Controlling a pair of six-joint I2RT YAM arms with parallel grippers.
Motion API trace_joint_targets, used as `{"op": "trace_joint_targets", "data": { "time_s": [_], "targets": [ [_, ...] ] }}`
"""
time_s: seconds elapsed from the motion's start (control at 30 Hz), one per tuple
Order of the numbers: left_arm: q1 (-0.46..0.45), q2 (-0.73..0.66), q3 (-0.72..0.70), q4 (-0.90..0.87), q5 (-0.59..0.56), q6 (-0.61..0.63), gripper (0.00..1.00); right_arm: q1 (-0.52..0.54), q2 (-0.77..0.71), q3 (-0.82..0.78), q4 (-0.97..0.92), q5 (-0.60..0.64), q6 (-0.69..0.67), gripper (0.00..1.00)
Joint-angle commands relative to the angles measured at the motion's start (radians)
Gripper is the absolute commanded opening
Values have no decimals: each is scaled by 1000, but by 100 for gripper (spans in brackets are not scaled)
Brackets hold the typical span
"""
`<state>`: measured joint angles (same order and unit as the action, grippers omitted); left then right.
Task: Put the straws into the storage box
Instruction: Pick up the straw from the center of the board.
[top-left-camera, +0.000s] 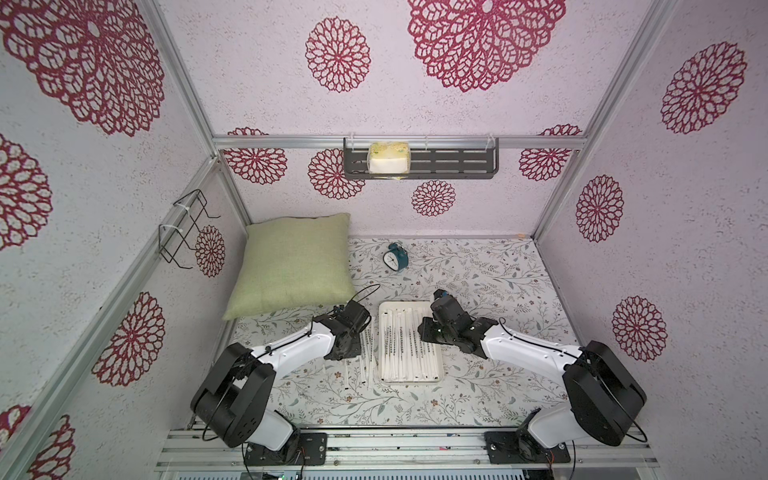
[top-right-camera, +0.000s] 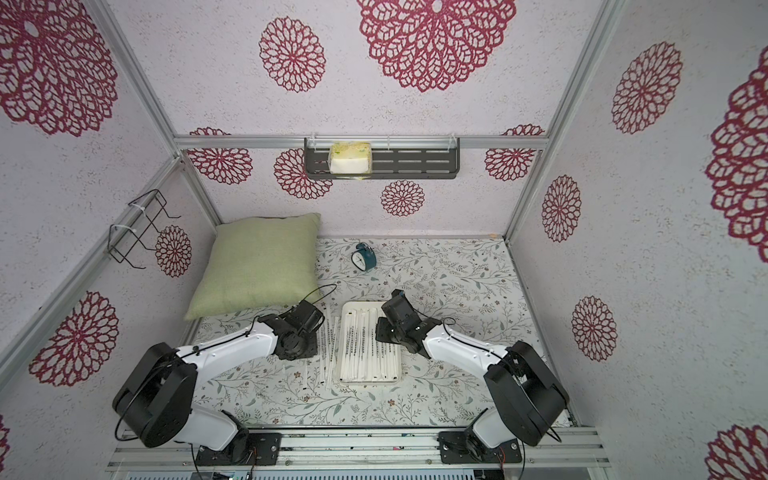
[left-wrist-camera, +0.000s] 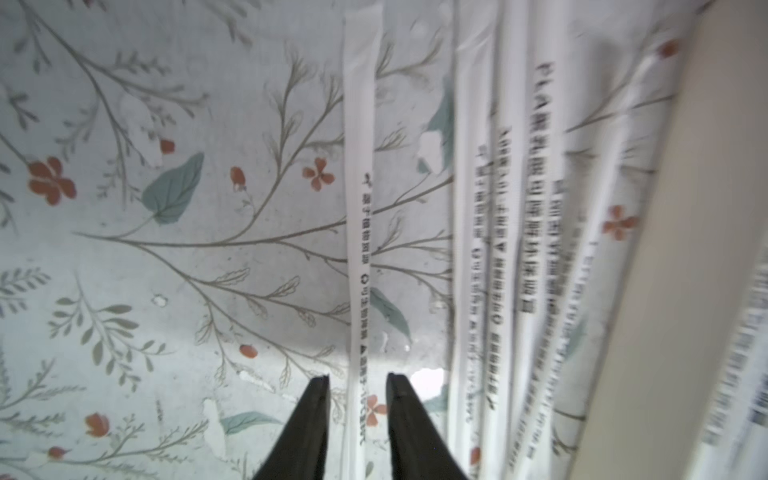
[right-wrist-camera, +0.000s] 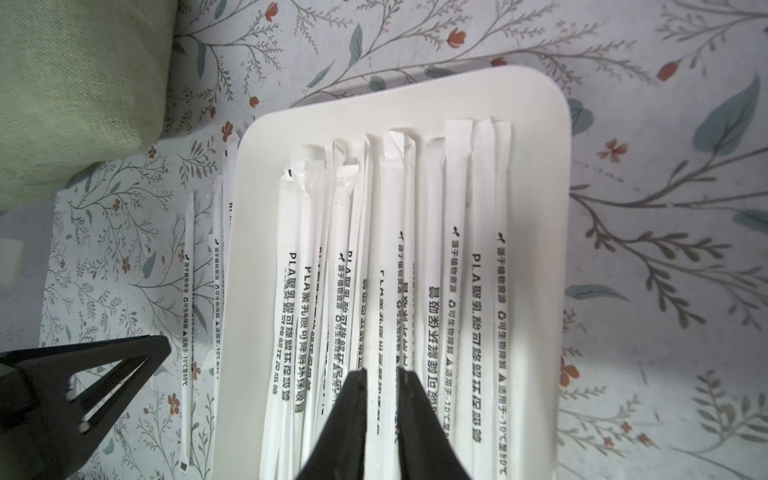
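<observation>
The storage box (top-left-camera: 409, 304) sits mid-table, already lined with straws (right-wrist-camera: 482, 216) lying lengthwise. A few loose straws (top-left-camera: 365, 357) lie on the flowered table (top-left-camera: 478, 270) just beside its nine o'clock rim. There our left gripper (left-wrist-camera: 357, 376) stands low, jaws narrowly apart astride a single straw (left-wrist-camera: 359, 166), with a sliver of table showing on each side, so nothing is pinched yet. Our right gripper (right-wrist-camera: 382, 372) hangs over the box toward its three o'clock side, jaws narrow with a straw running through the gap. It grips nothing yet. We judge the pickup to be the risky part. The wrapper is thin and lies flat, so the tips may close over it and come up empty. A pinch far off-centre would let the long straw droop and catch the rim. Its neighbours at three o'clock lie close and could be dragged askew.
</observation>
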<state>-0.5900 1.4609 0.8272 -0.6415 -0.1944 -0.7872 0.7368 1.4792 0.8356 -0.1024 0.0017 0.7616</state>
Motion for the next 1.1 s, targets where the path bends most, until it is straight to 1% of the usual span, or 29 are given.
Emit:
{"op": "trace_joint_targets", "data": {
  "time_s": [0.0,0.13,0.33,0.4,0.53,0.67,0.77,0.9,1.0,1.07],
  "targets": [
    [19,-39,-37,62,62,15,36,1,3,3,17,0,12,20],
    [38,13,-30,1,54,34,36,1,-10,2,13,7,13,20],
    [39,47,-42,54,79,43,35,2,6,3,26,-5,20,20],
    [38,70,-48,69,88,41,33,3,6,7,27,-3,21,20],
    [38,75,-70,67,81,34,23,4,-2,14,21,1,16,20],
    [39,6,-96,63,43,28,11,4,5,14,23,-2,16,20],
    [38,-59,-94,35,24,16,7,3,10,26,17,-9,15,20],
    [30,-192,-72,-35,17,5,5,4,12,36,-11,18,-7,20],
    [26,-270,-49,-35,30,5,5,4,62,58,-3,7,-19,20],
    [10,-297,-26,-16,36,6,5,6,93,74,15,-2,-15,19]
  ]
}}
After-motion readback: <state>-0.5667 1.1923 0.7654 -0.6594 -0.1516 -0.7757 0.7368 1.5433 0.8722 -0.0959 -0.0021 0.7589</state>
